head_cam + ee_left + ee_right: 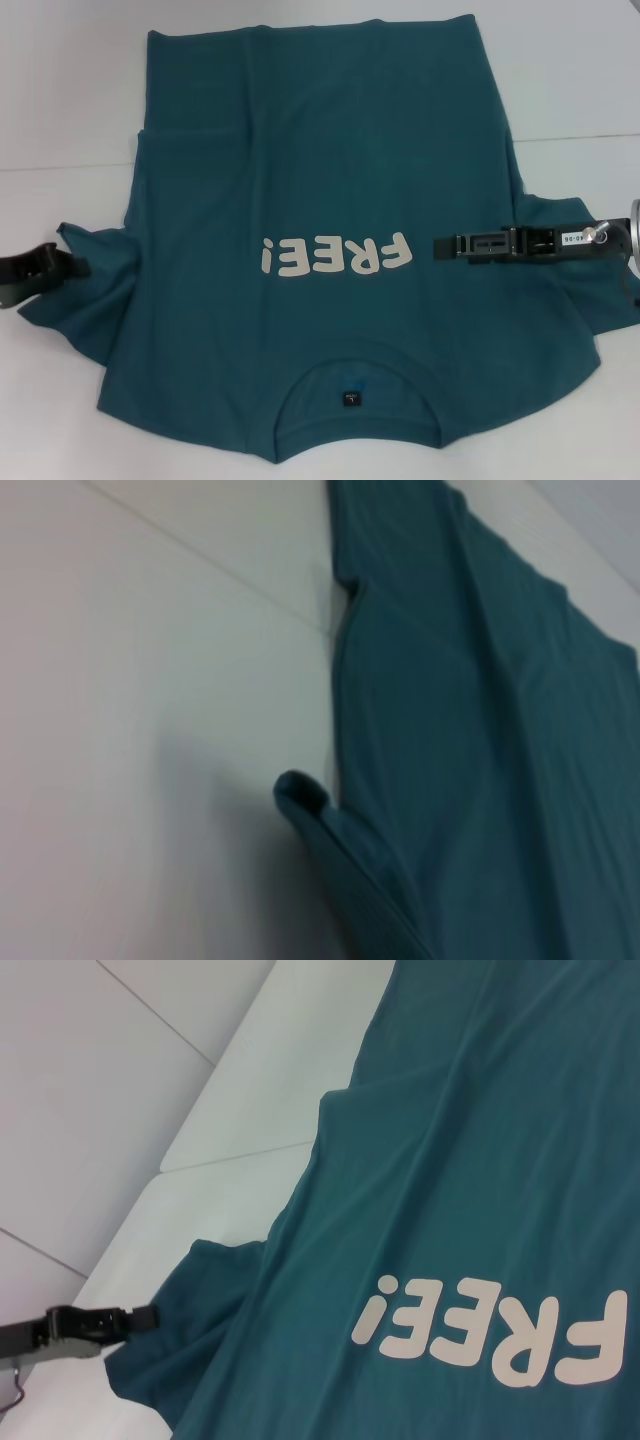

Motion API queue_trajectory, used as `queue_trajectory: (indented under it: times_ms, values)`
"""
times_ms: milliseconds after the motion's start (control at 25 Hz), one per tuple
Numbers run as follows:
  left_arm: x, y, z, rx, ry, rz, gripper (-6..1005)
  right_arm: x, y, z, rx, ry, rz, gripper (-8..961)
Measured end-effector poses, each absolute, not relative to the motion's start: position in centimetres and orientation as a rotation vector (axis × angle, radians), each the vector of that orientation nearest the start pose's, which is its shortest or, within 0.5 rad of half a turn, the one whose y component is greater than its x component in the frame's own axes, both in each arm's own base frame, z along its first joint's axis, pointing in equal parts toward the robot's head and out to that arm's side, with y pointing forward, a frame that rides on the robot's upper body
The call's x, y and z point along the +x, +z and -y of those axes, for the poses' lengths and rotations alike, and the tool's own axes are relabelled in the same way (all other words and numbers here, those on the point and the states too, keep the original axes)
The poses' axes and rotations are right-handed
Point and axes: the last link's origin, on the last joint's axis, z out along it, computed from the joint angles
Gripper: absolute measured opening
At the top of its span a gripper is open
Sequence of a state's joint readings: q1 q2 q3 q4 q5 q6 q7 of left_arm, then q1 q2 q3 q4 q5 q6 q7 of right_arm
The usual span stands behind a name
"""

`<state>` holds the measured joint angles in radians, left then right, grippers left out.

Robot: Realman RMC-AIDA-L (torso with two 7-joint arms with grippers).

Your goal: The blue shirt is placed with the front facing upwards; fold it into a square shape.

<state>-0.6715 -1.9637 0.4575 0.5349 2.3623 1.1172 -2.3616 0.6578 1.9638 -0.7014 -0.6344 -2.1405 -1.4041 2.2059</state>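
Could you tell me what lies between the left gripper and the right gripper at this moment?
In the head view, only the blue shirt spans that stretch, its white FREE! lettering between the left gripper at one sleeve and the right gripper over the chest.

The blue shirt (320, 200) ends inside the head view's lower edge at the collar. The right end effector (440, 246) covers part of it; its fingers are open. The left end effector (85, 265) is cut off at the view's edge.
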Motion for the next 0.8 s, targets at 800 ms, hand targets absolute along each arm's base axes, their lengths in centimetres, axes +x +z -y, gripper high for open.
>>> queue_trajectory:
  times_ms: [800]
  values:
    - [-31.6, 7.1, -39.8, -1.913, -0.610, 1.772, 51, 26.6, 3.3, -38.2, -2.372, 0.539, -1.579, 943]
